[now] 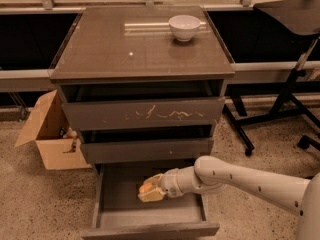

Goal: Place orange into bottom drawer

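Jaws: closed on the orange [146, 187], which shows as a round orange patch between them. The grip keeps the smooth fruit from rolling away before it is low enough to let go.
Gripper: the gripper [151, 191] sits inside the open bottom drawer [150, 230], low over its floor and a little left of centre.
Orange: held in the jaws, within the drawer's walls. Whether it touches the drawer floor cannot be told.
Bottom drawer: the lowest of 3, pulled well out toward the camera, so its floor is clear of the drawers above and can be reached from over it.
Arm: the white arm [240, 176] comes in from the right and bends down over the drawer's right wall, passing beneath the middle drawer [147, 150].
Other drawers: the middle one and the scratched top drawer [145, 115] are partly pulled out and play no part.
Tabletop: the tabletop [120, 49] carries only a white bowl [184, 26] near its back right.
Floor: an open cardboard box [50, 136] stands left of the cabinet, close beside it.
Step in hand: probably the final lowering, with the release not yet made.
Risk: once freed the fruit may roll, though the drawer's walls should contain it.
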Controlling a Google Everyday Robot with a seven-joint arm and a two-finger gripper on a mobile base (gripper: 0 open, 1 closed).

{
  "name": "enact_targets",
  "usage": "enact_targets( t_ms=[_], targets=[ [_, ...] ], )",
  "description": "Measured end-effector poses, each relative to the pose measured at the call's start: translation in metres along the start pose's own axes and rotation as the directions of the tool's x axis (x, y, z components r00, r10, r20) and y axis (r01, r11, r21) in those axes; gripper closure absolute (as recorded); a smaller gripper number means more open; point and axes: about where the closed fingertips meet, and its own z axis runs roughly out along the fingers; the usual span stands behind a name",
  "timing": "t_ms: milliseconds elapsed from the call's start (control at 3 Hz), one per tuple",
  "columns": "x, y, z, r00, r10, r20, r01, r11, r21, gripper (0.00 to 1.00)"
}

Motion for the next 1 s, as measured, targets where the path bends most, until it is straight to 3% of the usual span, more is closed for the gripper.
enact_targets(
  t_ms=[333, 667, 1000],
  targets=[
    [0.005, -0.004, 0.004, 1.000, 0.001, -0.015, -0.001, 0.9998, 0.018, 1.00],
    [0.036, -0.031, 0.014, 0.999, -0.003, -0.048, 0.006, 0.9980, 0.063, 1.00],
    [0.064, -0.054, 0.023, 0.999, 0.004, -0.044, -0.001, 0.9984, 0.056, 1.00]
  ],
)
